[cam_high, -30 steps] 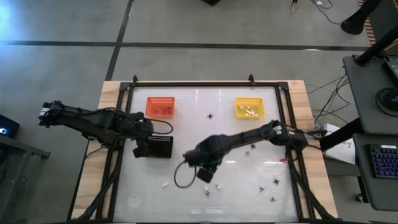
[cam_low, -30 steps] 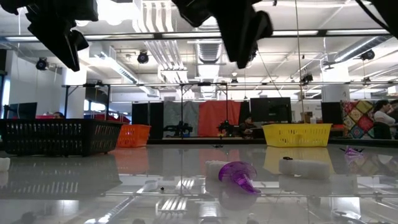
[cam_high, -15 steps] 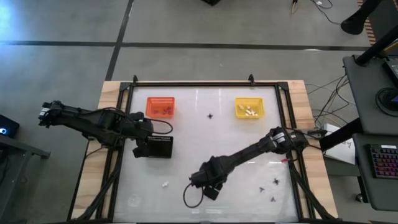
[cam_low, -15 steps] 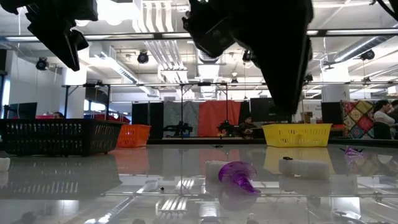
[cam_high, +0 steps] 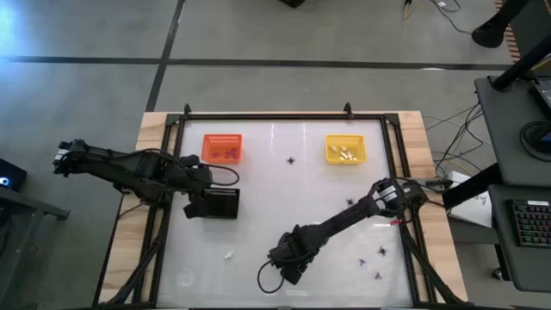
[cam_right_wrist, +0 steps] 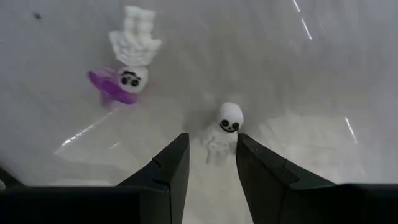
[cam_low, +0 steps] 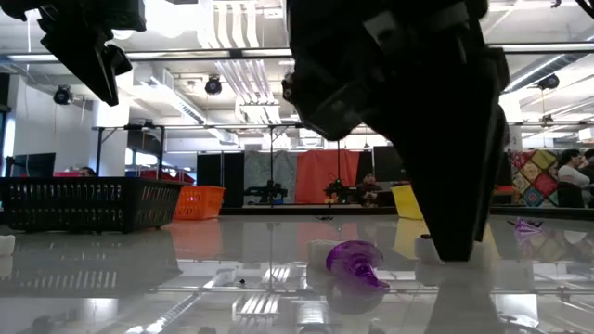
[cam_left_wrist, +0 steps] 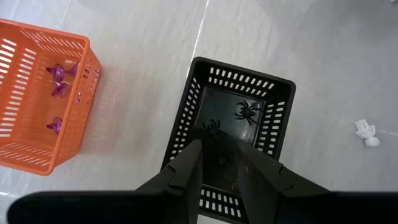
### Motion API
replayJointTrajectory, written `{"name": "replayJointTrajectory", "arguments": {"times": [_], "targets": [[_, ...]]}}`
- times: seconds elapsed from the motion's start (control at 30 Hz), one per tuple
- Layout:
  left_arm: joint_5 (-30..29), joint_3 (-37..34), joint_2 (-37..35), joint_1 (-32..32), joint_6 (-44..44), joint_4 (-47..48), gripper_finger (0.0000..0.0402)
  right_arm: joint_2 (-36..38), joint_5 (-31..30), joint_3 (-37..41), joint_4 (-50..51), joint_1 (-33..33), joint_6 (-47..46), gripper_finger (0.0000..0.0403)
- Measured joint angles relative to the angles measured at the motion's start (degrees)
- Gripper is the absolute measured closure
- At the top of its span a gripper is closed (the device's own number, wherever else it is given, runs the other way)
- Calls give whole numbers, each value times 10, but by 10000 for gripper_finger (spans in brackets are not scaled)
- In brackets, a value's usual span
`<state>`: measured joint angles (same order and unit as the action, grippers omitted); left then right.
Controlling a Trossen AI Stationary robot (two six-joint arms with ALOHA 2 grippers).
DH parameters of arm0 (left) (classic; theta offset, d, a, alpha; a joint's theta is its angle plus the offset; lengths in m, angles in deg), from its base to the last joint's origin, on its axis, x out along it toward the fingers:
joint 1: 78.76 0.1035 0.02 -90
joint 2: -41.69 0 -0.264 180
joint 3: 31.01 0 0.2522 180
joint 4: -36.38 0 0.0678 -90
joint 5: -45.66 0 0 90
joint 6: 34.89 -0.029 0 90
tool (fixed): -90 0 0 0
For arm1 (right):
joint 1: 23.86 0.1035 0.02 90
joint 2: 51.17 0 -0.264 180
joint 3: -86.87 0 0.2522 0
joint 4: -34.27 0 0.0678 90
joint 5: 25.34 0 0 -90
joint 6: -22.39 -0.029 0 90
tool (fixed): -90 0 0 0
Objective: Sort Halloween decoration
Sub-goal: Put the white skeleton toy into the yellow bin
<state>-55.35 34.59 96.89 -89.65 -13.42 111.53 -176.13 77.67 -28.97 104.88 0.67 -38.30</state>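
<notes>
The glossy white table point(cam_high: 258, 207) carries three baskets. At nine o'clock from its middle, the black basket point(cam_left_wrist: 233, 137) holds two black spiders point(cam_left_wrist: 247, 111); the left gripper point(cam_left_wrist: 217, 163) hangs over it, fingers a narrow gap apart and empty. At eleven o'clock the orange basket point(cam_high: 221, 147) holds purple trinkets point(cam_left_wrist: 57, 89); at one o'clock the yellow basket point(cam_high: 344, 150) holds whitish ones. Down at six o'clock the right gripper point(cam_right_wrist: 208, 160) stands low, fingers parted on either side of a white skeleton figure point(cam_right_wrist: 222, 132), not clamped. Beside it lies another skeleton point(cam_right_wrist: 133, 53) on a purple piece.
</notes>
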Motion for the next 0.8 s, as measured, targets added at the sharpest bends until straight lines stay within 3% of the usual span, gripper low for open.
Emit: {"name": "replayJointTrajectory", "arguments": {"times": [0.17,0.4,0.63,0.8], "targets": [[0,0,0,0,0,0,324,1,-1,18,-11,2,-17,294],[1,0,0,0,0,0,324,2,3,19,-10,1,-49,383],[1,0,0,0,0,6,324,15,-10,21,0,-5,-55,388],[1,0,0,0,0,8,324,51,-55,21,48,-30,-45,390]]}}
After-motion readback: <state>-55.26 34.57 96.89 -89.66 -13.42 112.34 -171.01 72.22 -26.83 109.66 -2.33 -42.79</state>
